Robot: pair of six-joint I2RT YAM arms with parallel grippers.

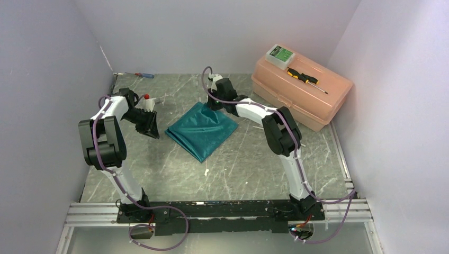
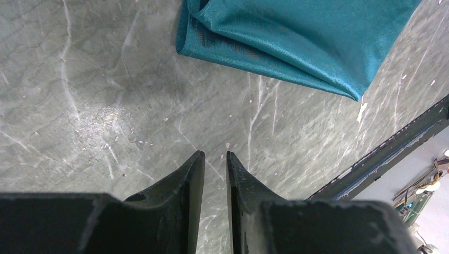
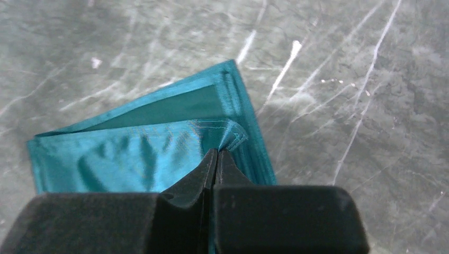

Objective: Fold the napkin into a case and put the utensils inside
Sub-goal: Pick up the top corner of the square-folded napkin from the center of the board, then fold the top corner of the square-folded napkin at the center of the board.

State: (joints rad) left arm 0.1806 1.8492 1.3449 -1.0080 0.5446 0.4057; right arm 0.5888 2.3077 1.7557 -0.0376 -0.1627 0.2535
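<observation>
Right fingers (image 3: 193, 182) pressed together, pinching the folded teal napkin (image 3: 122, 159) at its corner; left fingers (image 2: 185, 180) slightly parted, empty, over the desk (image 2: 106, 106).

Folded teal napkin (image 1: 201, 129) with the right jaws at its far corner

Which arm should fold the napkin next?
The right arm: its jaws are shut on a napkin corner. The left arm holds nothing, its jaws over bare table beside the cloth.

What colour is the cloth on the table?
Teal, a shiny blue-green; the napkin shows best in the right wrist view.
</observation>
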